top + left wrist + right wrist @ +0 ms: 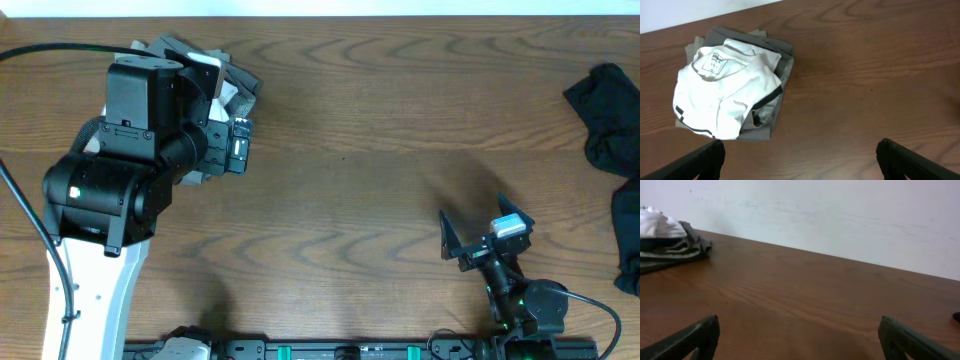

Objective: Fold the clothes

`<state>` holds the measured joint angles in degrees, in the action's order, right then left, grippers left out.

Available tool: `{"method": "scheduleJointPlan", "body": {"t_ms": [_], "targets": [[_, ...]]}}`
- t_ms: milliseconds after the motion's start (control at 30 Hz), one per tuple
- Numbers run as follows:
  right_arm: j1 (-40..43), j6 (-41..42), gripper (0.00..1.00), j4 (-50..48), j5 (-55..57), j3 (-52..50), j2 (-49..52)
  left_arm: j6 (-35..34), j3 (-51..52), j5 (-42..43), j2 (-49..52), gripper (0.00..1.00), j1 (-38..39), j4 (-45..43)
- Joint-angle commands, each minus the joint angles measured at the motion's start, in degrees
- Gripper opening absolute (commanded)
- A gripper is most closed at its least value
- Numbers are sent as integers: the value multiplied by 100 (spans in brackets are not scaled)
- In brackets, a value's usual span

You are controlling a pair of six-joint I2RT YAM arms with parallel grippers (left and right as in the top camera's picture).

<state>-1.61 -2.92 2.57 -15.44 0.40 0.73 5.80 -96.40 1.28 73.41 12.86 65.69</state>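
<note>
Soft white T-shirt [725, 95], loosely folded, tops grey garments [752, 40] at the table [370, 170] far-left corner. Crumpled black garment [610, 115] at right edge. Both empty: left fingers [702, 161] spread near stack, right fingers [695, 337] spread over woodgrain.

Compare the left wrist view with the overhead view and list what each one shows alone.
Left wrist only: the neck label of the white T-shirt, folded atop the grey garments. Overhead only: the black clothes at the right edge and the open right tool. Both: the wooden table and that pile, mostly hidden under the left arm overhead.
</note>
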Motion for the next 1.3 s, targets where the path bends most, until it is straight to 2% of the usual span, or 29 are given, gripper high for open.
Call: {"method": "scheduleJointPlan", "body": {"t_ms": [0,400,500,567,800,1067,1267], "targets": [[44,96,99,22,-44,-9,-44,-55,-90,-48,4,98,20,9],[44,96,99,22,-44,-9,-44,-2,-90,-111,-24,98,7,13],[44,96,99,22,-44,-9,-44,-13,2,-87,-173,98,7,-319],[44,96,99,22,-44,-9,-44,-59,267,-74,-387,98,-2,-863],[44,96,99,22,-44,-9,-44,-57,2048,330,-1515,98,-498,-2868],[44,96,99,22,-44,-9,-44,-57,4741,715,-3416,98,-1165,-4787],[44,96,99,22,-44,-9,-44,-59,6039,713,-4690,98,-1233,-5362]]}}
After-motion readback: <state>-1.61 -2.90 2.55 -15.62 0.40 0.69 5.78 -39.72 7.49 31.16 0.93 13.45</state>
